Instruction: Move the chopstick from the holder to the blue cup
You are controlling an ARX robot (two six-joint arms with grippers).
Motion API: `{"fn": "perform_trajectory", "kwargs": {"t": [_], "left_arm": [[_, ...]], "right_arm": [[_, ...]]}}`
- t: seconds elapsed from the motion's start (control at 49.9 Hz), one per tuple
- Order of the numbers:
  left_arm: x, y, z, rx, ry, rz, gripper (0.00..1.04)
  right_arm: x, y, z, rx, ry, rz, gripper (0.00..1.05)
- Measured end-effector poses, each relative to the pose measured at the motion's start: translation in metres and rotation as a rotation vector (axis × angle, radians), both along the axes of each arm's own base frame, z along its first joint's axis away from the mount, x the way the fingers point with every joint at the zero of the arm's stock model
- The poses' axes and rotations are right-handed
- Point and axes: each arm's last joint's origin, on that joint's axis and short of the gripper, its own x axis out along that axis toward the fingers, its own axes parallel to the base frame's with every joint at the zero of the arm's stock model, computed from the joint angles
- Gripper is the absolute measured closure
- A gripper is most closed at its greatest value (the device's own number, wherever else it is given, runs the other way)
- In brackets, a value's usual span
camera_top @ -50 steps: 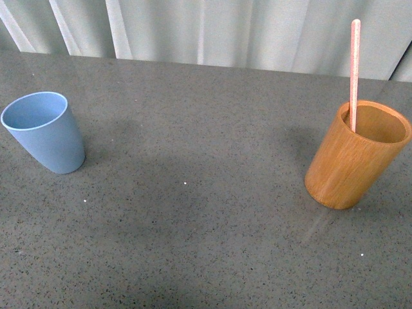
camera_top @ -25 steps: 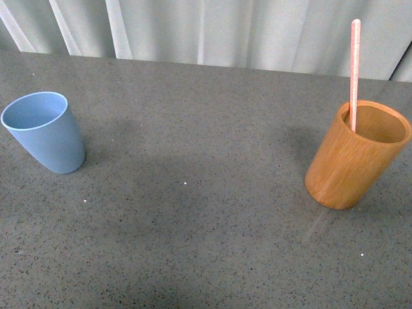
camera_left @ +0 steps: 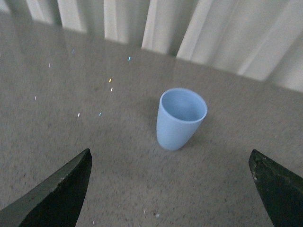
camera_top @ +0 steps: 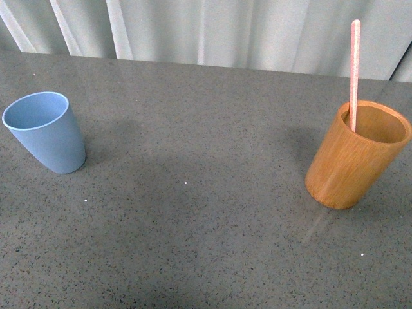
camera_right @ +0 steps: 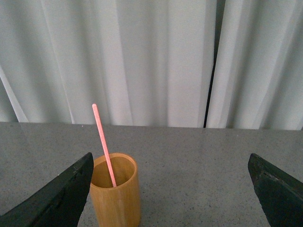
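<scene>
The light-blue cup point(camera_top: 45, 132) stands upright at the left of the grey table. The orange-brown wooden holder point(camera_top: 356, 154) stands at the right with the single pinkish chopstick point(camera_top: 354, 71) upright inside it. Neither gripper shows in the front view. In the left wrist view the blue cup point(camera_left: 181, 118) stands ahead of my open, empty left gripper point(camera_left: 170, 189). In the right wrist view the holder point(camera_right: 116, 194) with the chopstick point(camera_right: 104, 144) sits near one finger point(camera_right: 61, 198) of my open, empty right gripper point(camera_right: 170, 189).
The grey speckled table point(camera_top: 193, 212) stretches between cup and holder. A white pleated curtain point(camera_top: 225, 29) hangs behind the table's far edge.
</scene>
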Motion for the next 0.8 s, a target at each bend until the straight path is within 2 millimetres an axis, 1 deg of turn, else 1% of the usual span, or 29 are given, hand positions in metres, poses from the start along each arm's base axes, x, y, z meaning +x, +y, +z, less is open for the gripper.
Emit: {"fn": "perform_trajectory", "kwargs": {"t": [0.08, 0.12, 0.14, 0.16, 0.221, 0.241, 0.301, 0.341, 0.381, 0.401, 0.421, 0.481, 0.561, 0.682, 0.802], "left_arm": [[0.013, 0.002, 0.005, -0.016, 0.057, 0.01, 0.07], [0.023, 0.005, 0.013, -0.033, 0.079, 0.006, 0.07], [0.029, 0.006, 0.018, -0.039, 0.092, -0.001, 0.07], [0.039, 0.009, 0.026, -0.04, 0.121, 0.006, 0.07], [0.061, 0.015, 0.039, -0.019, 0.189, 0.023, 0.07], [0.065, 0.015, 0.041, -0.016, 0.2, 0.023, 0.07], [0.089, 0.018, 0.049, -0.006, 0.275, 0.01, 0.07], [0.101, 0.019, 0.051, -0.008, 0.326, 0.0, 0.07], [0.12, 0.021, 0.05, -0.015, 0.415, -0.006, 0.07], [0.123, 0.021, 0.049, -0.017, 0.431, -0.007, 0.07], [0.133, 0.023, 0.048, -0.018, 0.47, -0.003, 0.07], [0.147, 0.024, 0.047, -0.007, 0.5, 0.014, 0.07], [0.174, 0.028, 0.047, -0.002, 0.547, 0.032, 0.07], [0.189, 0.028, 0.042, -0.007, 0.584, 0.033, 0.07], [0.199, 0.024, 0.027, -0.006, 0.636, 0.037, 0.07]], "right_arm": [[0.0, 0.0, 0.0, 0.0, 0.0, 0.001, 0.1], [0.0, 0.0, 0.0, 0.0, 0.0, 0.001, 0.1], [0.0, 0.0, 0.0, 0.0, 0.0, 0.001, 0.1], [0.0, 0.0, 0.0, 0.0, 0.0, 0.001, 0.1], [0.0, 0.0, 0.0, 0.0, 0.0, 0.001, 0.1], [0.0, 0.0, 0.0, 0.0, 0.0, 0.0, 0.1], [0.0, 0.0, 0.0, 0.0, 0.0, 0.0, 0.1], [0.0, 0.0, 0.0, 0.0, 0.0, 0.0, 0.1], [0.0, 0.0, 0.0, 0.0, 0.0, 0.001, 0.1], [0.0, 0.0, 0.0, 0.0, 0.0, 0.001, 0.1], [0.0, 0.0, 0.0, 0.0, 0.0, 0.001, 0.1], [0.0, 0.0, 0.0, 0.0, 0.0, 0.001, 0.1], [0.0, 0.0, 0.0, 0.0, 0.0, 0.0, 0.1], [0.0, 0.0, 0.0, 0.0, 0.0, 0.0, 0.1], [0.0, 0.0, 0.0, 0.0, 0.0, 0.0, 0.1]]}}
